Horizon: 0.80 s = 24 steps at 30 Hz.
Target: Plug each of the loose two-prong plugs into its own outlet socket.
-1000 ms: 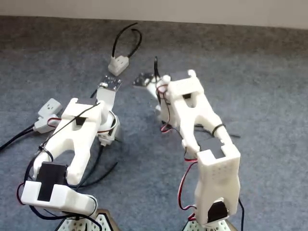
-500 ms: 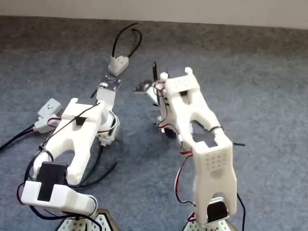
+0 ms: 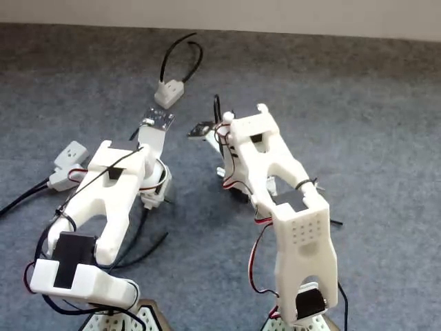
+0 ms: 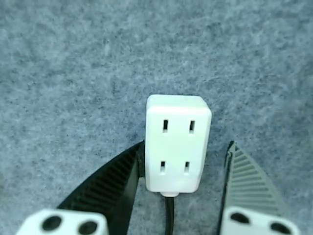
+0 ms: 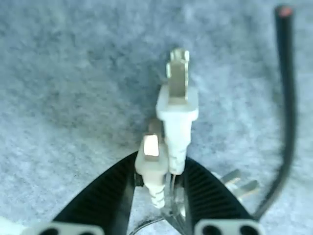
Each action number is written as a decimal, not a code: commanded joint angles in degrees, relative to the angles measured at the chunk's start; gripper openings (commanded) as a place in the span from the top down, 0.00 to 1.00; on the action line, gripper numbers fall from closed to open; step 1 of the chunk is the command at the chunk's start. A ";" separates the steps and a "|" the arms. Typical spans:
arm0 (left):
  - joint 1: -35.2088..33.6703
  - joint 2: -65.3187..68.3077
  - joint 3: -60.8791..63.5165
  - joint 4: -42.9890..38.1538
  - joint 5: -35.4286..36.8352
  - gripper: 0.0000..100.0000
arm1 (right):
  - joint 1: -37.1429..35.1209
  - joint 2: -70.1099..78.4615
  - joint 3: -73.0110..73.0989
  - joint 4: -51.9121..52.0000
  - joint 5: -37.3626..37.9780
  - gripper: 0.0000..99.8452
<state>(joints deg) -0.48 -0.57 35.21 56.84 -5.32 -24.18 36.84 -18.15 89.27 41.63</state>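
A white outlet socket (image 4: 178,142) with two pairs of slots lies face up on the grey carpet, its black cord running back toward my wrist. My left gripper (image 4: 185,147) stands open around its cord end, the black finger (image 4: 112,181) close against one side and the pale finger (image 4: 247,181) apart from the other. My right gripper (image 5: 164,161) is partly open around a white two-prong plug (image 5: 177,110) with its prongs pointing away from me. A second white plug (image 5: 149,164) lies loose beside it. The right arm (image 3: 265,155) stands right of the left arm (image 3: 110,186).
Another white socket (image 3: 169,93) with a looped black cord lies at the back. A third socket (image 3: 69,162) lies far left, its cord trailing off. The prongs of a loose plug (image 5: 239,185) and a black cord (image 5: 286,98) lie beside the right gripper. Open carpet spreads to the right.
The right arm has swung left and pulled back toward the near side. The left arm has stayed still.
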 commanded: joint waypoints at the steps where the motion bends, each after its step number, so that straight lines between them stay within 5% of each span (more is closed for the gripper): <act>1: 1.10 -2.33 -0.48 -0.44 0.00 0.74 | -0.13 -8.13 -0.13 -2.15 -0.53 0.87; 24: 1.10 -2.42 -0.48 -0.44 0.00 0.74 | -2.24 -10.68 2.86 3.21 -0.70 0.86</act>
<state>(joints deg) -0.48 -0.57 35.21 56.84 -5.32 -25.32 29.80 -16.92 92.18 41.45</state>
